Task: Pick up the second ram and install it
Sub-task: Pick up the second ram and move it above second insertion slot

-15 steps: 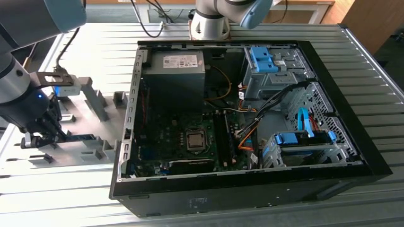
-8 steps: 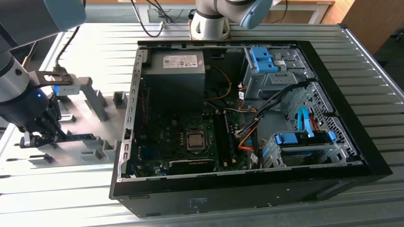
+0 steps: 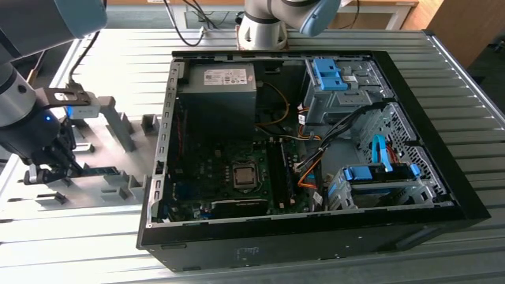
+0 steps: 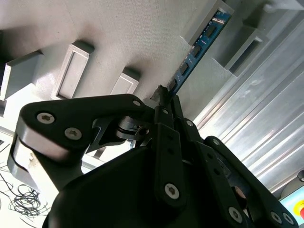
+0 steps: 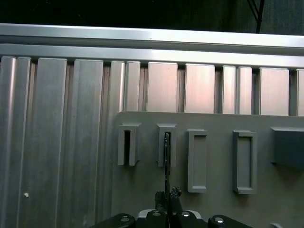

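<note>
— How do the fingers stand?

— Narrow. In the second wrist view the gripper (image 4: 165,99) has its fingertips close together around the middle of the second ram (image 4: 198,46), with the thin board between them.

— And what is under it?

— The grey holder plate (image 3: 118,198), which lies on a ribbed aluminium table (image 3: 71,254). An open black computer case (image 3: 316,251) lies just beside the plate, at the exterior view's right.

— Where exactly is the ram?

— On the plate, standing on its long edge. Its far end sits in a slotted holder block (image 4: 223,16) of the plate, and from there it runs straight between the fingertips.
</note>
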Action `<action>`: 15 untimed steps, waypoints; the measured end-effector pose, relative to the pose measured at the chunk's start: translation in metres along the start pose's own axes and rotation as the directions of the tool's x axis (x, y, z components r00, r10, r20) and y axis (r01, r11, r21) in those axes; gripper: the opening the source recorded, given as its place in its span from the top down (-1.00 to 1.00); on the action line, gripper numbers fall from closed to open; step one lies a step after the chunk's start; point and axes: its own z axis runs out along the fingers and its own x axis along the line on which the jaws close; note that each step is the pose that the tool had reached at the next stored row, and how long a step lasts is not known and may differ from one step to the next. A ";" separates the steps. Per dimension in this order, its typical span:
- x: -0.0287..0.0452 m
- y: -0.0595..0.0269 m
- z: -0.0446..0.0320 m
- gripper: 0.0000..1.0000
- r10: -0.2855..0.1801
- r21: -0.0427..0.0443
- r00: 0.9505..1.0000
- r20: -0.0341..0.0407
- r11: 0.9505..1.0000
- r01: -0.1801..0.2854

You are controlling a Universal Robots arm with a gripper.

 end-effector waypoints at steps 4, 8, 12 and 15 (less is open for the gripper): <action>0.0000 0.0000 -0.0008 0.72 0.000 0.000 1.000 -0.001 1.000 0.000; 0.0000 0.0000 -0.0016 0.72 0.000 0.000 1.000 -0.001 1.000 0.000; 0.0000 0.0000 -0.0025 0.72 0.000 0.000 1.000 -0.002 1.000 0.000; -0.0001 0.0000 -0.0035 0.72 0.000 0.000 1.000 -0.002 1.000 0.000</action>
